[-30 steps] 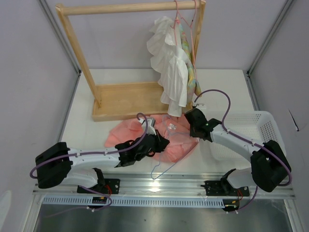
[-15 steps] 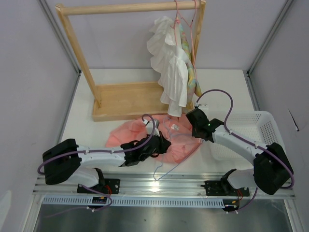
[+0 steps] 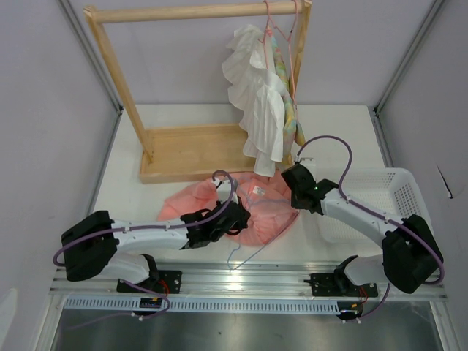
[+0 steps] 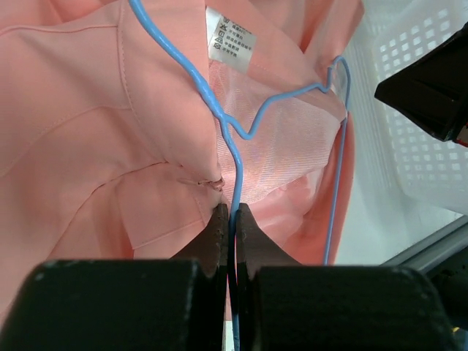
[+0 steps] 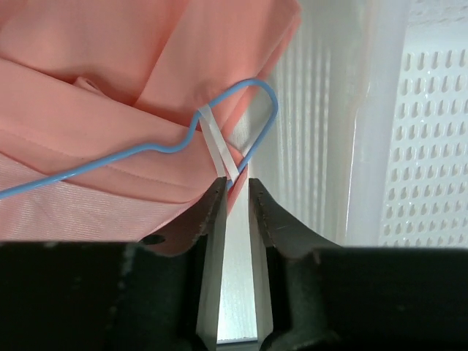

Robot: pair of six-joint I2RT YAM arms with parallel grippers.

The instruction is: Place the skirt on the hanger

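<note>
The salmon-pink skirt [image 3: 267, 213] lies crumpled on the table between the two arms, its white label [image 4: 230, 40] showing inside the waistband. The light-blue wire hanger [image 4: 235, 164] runs inside the waistband, and one shoulder end sticks out toward the near edge. My left gripper [image 4: 232, 212] is shut on the hanger's wire, just below the twist. My right gripper [image 5: 235, 186] is at the skirt's right edge with its jaws a narrow gap apart. The hanger's rounded end [image 5: 267, 95] and a white ribbon loop [image 5: 216, 142] sit right at its fingertips.
A wooden clothes rack [image 3: 183, 153] stands at the back. A white ruffled garment [image 3: 256, 102] and a pastel one hang from it on pink-red hangers [image 3: 281, 29]. A white perforated basket [image 3: 380, 205] sits right of the skirt, close to my right arm.
My left arm has moved down a little and barely shifted sideways. The hanger's near end and the skirt moved with it. My right arm has hardly moved.
</note>
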